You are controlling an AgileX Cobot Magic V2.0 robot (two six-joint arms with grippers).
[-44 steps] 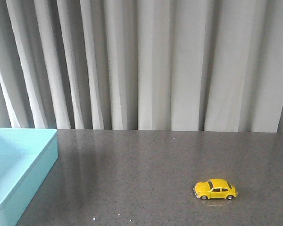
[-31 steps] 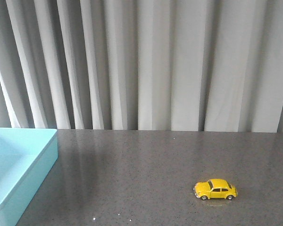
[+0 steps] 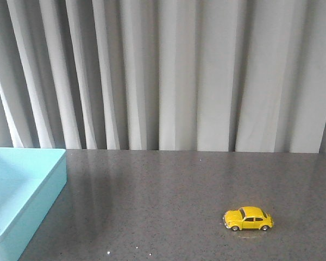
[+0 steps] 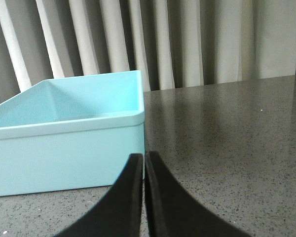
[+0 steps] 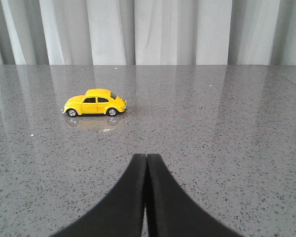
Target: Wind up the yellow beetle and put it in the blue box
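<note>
The yellow beetle (image 3: 248, 218) stands on its wheels on the grey table at the right front; it also shows in the right wrist view (image 5: 94, 103), some way ahead of my right gripper (image 5: 146, 157), whose black fingers are shut and empty. The pale blue box (image 3: 32, 190) sits at the table's left edge. In the left wrist view the box (image 4: 69, 148) stands close in front of my left gripper (image 4: 144, 156), which is shut and empty near the box's corner. Neither arm shows in the front view.
The dark speckled tabletop (image 3: 163, 196) runs back to a wall of grey-white curtains (image 3: 168, 70). The box's near wall (image 4: 64, 158) rises just ahead of the left fingers.
</note>
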